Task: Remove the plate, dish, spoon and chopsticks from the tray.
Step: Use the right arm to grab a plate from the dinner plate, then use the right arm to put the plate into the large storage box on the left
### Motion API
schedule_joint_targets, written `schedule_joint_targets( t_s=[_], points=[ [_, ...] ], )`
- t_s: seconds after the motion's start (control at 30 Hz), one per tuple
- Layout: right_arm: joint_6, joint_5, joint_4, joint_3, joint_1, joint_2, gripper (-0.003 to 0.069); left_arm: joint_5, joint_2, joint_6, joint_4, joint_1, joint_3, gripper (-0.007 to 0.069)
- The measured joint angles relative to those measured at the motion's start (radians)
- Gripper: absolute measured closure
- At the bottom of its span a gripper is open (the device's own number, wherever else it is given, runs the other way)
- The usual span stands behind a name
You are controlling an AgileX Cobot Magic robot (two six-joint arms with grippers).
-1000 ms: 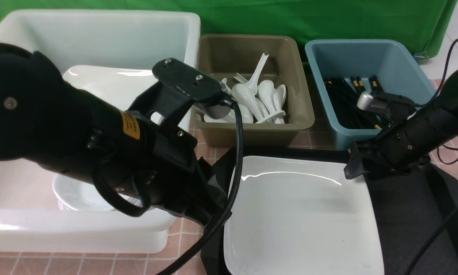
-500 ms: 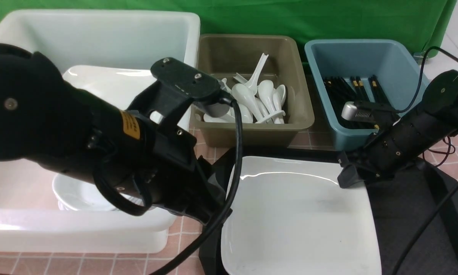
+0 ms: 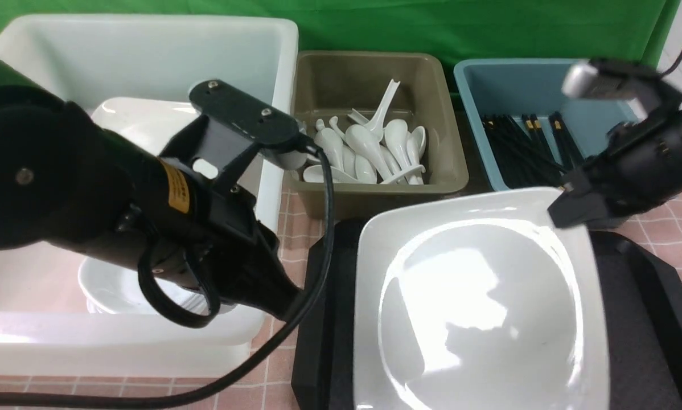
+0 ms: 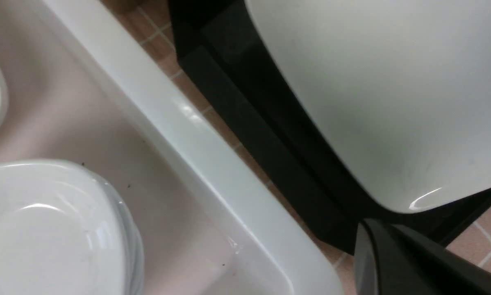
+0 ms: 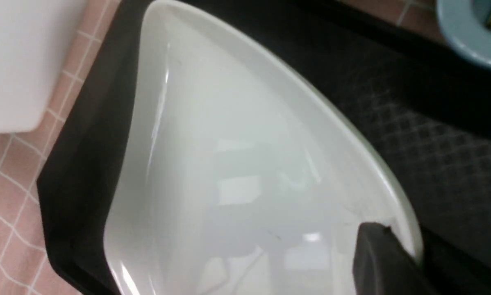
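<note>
The large white square plate (image 3: 477,307) is tilted, its far right corner raised off the black tray (image 3: 318,319). My right gripper (image 3: 568,213) is shut on that corner; one finger (image 5: 376,254) lies over the rim in the right wrist view, where the plate (image 5: 229,164) and tray (image 5: 434,135) also show. My left gripper (image 3: 287,307) hangs well above the table between the white bin and the tray's left edge. Two dark fingers (image 4: 393,262), shut together, show below the plate (image 4: 372,82) and tray (image 4: 245,102) in the left wrist view. No spoon, chopsticks or small dish shows on the tray.
A big white bin (image 3: 147,51) at the left holds a large plate and stacked small dishes (image 3: 119,290). An olive bin (image 3: 449,165) holds several white spoons (image 3: 375,154). A blue bin (image 3: 546,85) holds black chopsticks (image 3: 523,148). A green backdrop stands behind.
My right gripper has risen and moved right with the plate's far corner, tilting the plate up off the tray. My left arm has shifted a little to the left.
</note>
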Motion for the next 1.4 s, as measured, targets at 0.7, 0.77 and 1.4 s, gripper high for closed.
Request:
schedule_joint_targets(
  t_s=[0.7,0.77,1.4],
  points=[
    [0.045,-0.116,0.3,-0.67,0.154,0.211,0.0585,0.041,-0.009,0.174,-0.216,0.769,-0.122,0.0624],
    [0.057,-0.186,0.301,-0.729,0.209,0.286,0.0585,0.041,-0.015,0.203,-0.284,0.86,-0.122,0.0624],
    [-0.106,-0.878,0.307,-0.862,0.535,0.727,0.0585,0.06,-0.025,0.379,-0.541,1.03,-0.119,0.0624]
  ],
)
